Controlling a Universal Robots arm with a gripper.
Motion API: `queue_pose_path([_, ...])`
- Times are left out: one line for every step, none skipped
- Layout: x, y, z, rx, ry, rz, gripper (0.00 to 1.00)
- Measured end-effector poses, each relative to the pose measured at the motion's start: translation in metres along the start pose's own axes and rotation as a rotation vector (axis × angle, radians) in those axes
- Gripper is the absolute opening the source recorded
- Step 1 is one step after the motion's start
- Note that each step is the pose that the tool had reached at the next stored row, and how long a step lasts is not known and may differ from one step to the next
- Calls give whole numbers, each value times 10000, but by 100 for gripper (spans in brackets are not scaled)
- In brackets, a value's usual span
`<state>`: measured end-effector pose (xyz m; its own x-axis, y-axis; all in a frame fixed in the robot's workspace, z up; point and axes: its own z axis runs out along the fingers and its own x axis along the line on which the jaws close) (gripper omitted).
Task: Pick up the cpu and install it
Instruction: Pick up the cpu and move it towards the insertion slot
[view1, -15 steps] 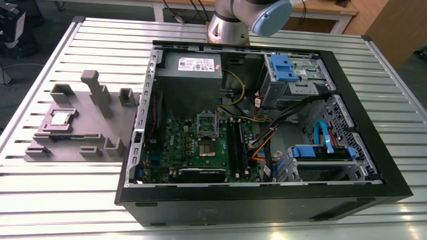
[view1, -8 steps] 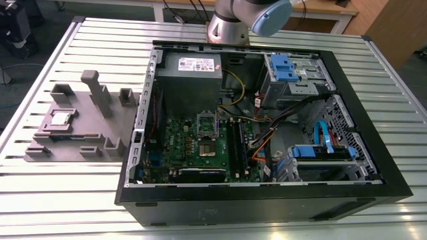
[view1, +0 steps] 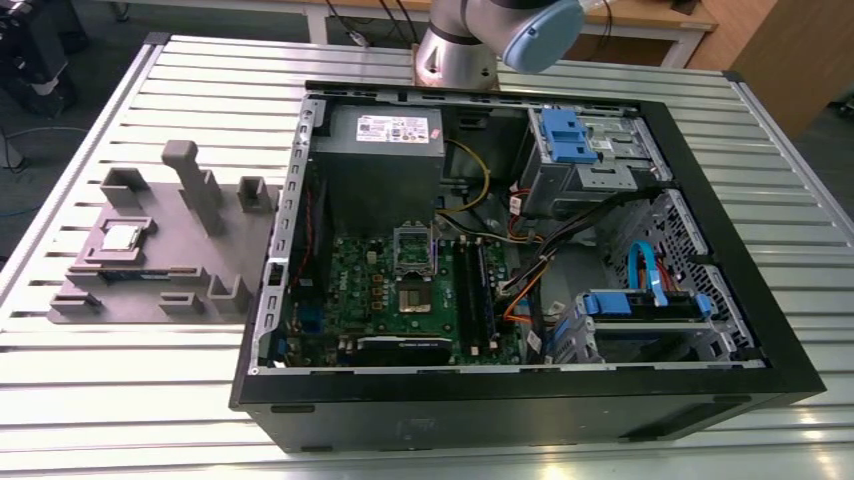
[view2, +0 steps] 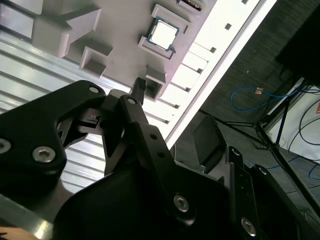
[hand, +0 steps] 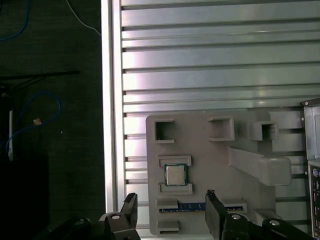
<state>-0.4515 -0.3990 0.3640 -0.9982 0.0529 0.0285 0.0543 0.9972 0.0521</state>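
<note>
Pick-up stage of cpu installation, before any contact. The cpu (hand: 175, 174) is seen lying flat, metal face up, in its seat on the grey fixture (view1: 174, 245), which is placed near the edge of the worktop (view1: 120, 385) on the exterior view's left; the open computer case (view1: 534, 405) is set beside it, toward the middle, with the socket (view1: 415, 250) exposed on the board inside. The gripper (hand: 170, 195) is held well above the fixture and apart from the chip, and its fingers (hand: 212, 207) are spread wide with nothing between them. In the first wrist view the chip is framed just beyond the fingertips and roughly in line with the gap. Two raised blocks (hand: 174, 160) are seen flanking the chip closely, so a fingertip could be caught on one of them if the descent were slightly off centre. The chip is judged thin and smooth, so a shallow or uneven grip could let it be tilted or dropped. A tilted chip, if carried to the socket, could be seated askew and the contacts harmed. The arm (view1: 461, 55) is mounted at the far edge of the worktop behind the case; its base column is shown upright, and the wrist cameras are directed down onto the fixture.
</note>
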Motion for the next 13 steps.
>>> queue_pose_path([1,0,0,0,0,1,65])
queue_pose_path([2,0,0,0,0,1,65])
queue_pose_path([3,0,0,0,0,0,65])
queue_pose_path([4,0,0,0,0,0,65])
queue_pose_path([5,0,0,0,0,1,65])
queue_pose_path([5,0,0,0,1,0,65])
queue_pose_path([6,0,0,0,0,-2,65])
queue_pose_path([6,0,0,0,1,-14,65])
queue_pose_path([6,0,0,2,4,-52,65])
queue_pose_path([6,0,4,3,13,-142,65])
queue_pose_path([6,0,10,10,42,-272,65])
queue_pose_path([6,0,17,14,60,-405,65])
queue_pose_path([6,-2,28,14,60,-445,65])
